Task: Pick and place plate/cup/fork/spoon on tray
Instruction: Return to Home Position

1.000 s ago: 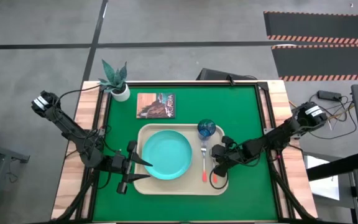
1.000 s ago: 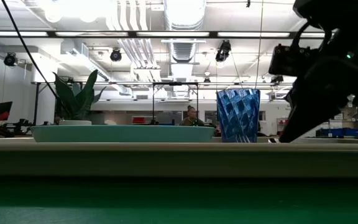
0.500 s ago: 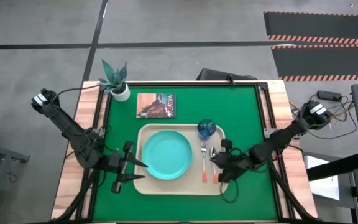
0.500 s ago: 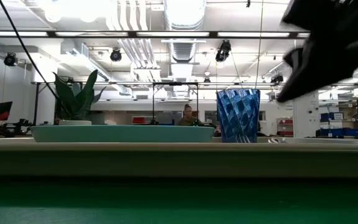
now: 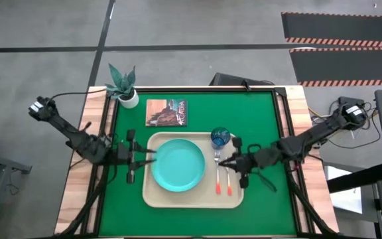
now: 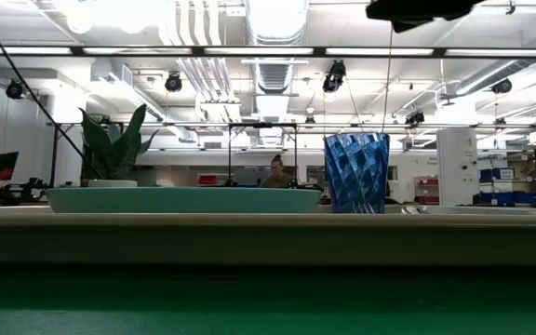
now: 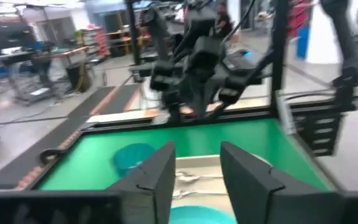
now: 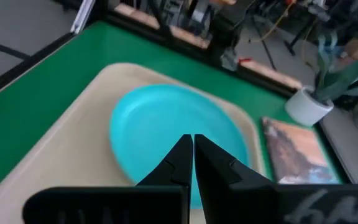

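Where the large beige rectangular tray [image 5: 152, 196] lies on the green-topped desk [image 5: 264, 119], all four task items are seen resting inside its low rim. The round turquoise plastic plate [image 5: 177, 165] takes up the tray's left and middle part. The small dark blue faceted cup [image 5: 220, 137] stands upright at the tray's far right corner, just beside the plate's rim. The silver fork with a red-orange handle [image 5: 218, 174] and the silver spoon with a like handle [image 5: 229, 176] are laid side by side to the right of the plate (the spoon nearer the tray's right edge).

The right end effector [image 5: 225, 161] is held above the cutlery with its fingers [image 8: 178, 163] clenched together on nothing. The left end effector [image 5: 150, 155] is held at the tray's left rim, its fingers [image 7: 159, 175] released and apart.

Beyond the tray, a small brown picture card [image 5: 167, 112] and a white pot with a green plant [image 5: 125, 87] are found near the desk's far left corner.
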Motion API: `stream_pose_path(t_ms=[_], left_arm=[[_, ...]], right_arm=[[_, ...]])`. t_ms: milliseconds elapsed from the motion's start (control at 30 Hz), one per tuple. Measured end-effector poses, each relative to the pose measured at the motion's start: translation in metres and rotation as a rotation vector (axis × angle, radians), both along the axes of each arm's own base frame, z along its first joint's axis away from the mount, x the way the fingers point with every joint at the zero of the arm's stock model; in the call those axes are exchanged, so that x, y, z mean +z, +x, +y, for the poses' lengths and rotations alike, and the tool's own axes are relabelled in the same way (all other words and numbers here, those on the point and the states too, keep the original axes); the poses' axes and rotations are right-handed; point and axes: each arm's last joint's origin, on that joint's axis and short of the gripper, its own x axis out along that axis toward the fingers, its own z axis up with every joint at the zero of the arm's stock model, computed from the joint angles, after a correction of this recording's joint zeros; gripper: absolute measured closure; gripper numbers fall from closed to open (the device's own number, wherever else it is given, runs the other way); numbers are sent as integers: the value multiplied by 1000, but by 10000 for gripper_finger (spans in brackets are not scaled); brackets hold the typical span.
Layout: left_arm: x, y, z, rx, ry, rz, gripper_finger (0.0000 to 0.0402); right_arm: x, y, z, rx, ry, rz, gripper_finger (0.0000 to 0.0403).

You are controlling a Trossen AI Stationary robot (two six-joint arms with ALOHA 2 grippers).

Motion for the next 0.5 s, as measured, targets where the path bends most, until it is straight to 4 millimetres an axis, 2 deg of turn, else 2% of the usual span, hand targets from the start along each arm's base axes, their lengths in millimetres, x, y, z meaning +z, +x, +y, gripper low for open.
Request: stream_pose_path(t_ms=[167, 333, 500], left_arm=[[1, -1, 29, 27, 15, 31, 341], [-2, -6, 55, 85, 2, 27, 393], [-21, -18, 72, 62, 12, 20, 396]], right_arm=[[15, -6, -31, -9, 11, -61, 394], [14, -16, -52, -33, -3, -85, 394], [6, -27, -65, -84, 1, -85, 394]])
